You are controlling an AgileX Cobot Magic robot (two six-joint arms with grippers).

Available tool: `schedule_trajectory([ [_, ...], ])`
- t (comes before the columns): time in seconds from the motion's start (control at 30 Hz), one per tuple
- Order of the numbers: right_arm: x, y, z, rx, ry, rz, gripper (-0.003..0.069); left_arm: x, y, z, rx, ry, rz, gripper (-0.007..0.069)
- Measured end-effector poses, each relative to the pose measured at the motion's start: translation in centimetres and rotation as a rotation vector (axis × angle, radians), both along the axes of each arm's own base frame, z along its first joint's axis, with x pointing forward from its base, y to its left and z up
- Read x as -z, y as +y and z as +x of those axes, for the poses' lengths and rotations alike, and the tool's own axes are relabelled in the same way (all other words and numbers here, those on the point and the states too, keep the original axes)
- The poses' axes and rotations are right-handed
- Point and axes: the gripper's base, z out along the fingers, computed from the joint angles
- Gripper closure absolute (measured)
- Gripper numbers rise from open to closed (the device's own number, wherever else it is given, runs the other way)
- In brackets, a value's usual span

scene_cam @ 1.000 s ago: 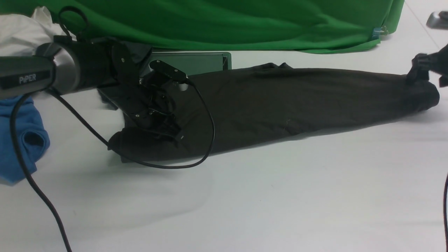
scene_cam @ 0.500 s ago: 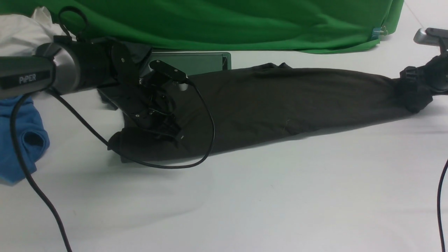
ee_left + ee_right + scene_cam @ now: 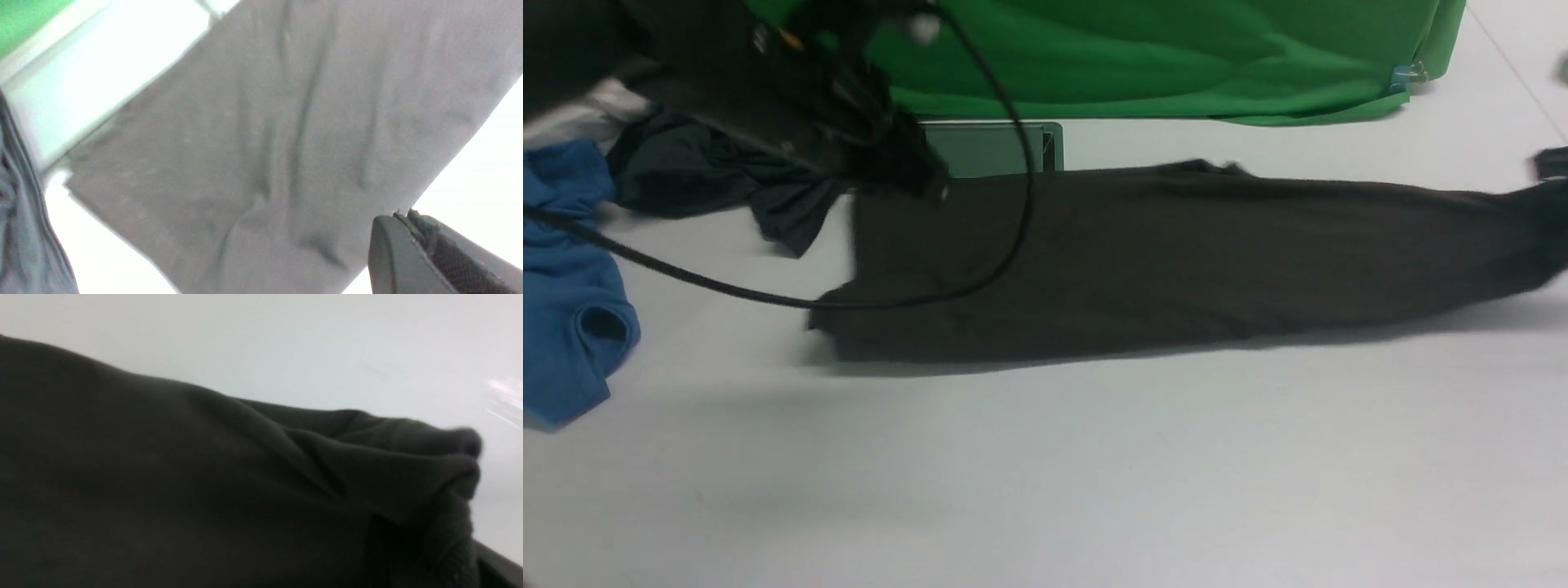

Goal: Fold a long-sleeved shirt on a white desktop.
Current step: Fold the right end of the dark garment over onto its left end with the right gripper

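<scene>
The long-sleeved shirt lies as a long dark folded strip across the white desktop. Its left end lies flat and its right end runs off the frame's right edge. My left gripper hangs blurred above the strip's far left corner. In the left wrist view the left gripper is shut and empty, with the shirt well below it. Only a black bit of my right gripper shows at the right edge. In the right wrist view the shirt's end is bunched in that gripper's jaws, beside one finger.
A blue shirt and a slate-grey garment lie at the left, with white cloth behind. A green backdrop hangs at the back, a grey-green box before it. The left arm's cable droops over the shirt.
My left arm has risen off the shirt's left end and moved back. The right gripper has closed on the right end, and the strip has slid toward the right.
</scene>
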Motion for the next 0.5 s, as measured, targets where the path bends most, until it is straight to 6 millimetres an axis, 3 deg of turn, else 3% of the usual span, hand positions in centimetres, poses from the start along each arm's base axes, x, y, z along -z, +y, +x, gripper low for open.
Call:
schedule_trajectory([
  [0.07, -1.1, -0.8, -1.3, 0.044, 0.000, -0.021, 0.0599, -1.0, -0.2, -1.0, 0.019, -0.015, -0.005, 0.0608],
  [0.13, -3.6, -2.5, -4.1, 0.146, -0.017, -0.051, 0.0599, -2.8, -0.5, -3.3, 0.055, -0.035, -0.020, 0.0608],
  [0.2, -6.0, -2.5, -5.7, 0.183, -0.041, -0.062, 0.0599, -3.6, -0.4, -5.3, 0.072, -0.051, -0.029, 0.0608],
  [0.27, -7.1, -2.0, -6.2, 0.184, -0.062, -0.056, 0.0599, -3.7, 0.0, -6.4, 0.069, -0.057, -0.035, 0.0608],
  [0.37, -9.5, 0.4, -6.6, 0.145, -0.124, -0.031, 0.0599, -3.4, 0.8, -8.6, 0.040, -0.080, -0.054, 0.0608],
  [0.5, -12.4, 5.1, -6.5, 0.054, -0.238, 0.034, 0.0599, -3.0, 1.9, -11.3, 0.005, -0.156, -0.081, 0.0608],
])
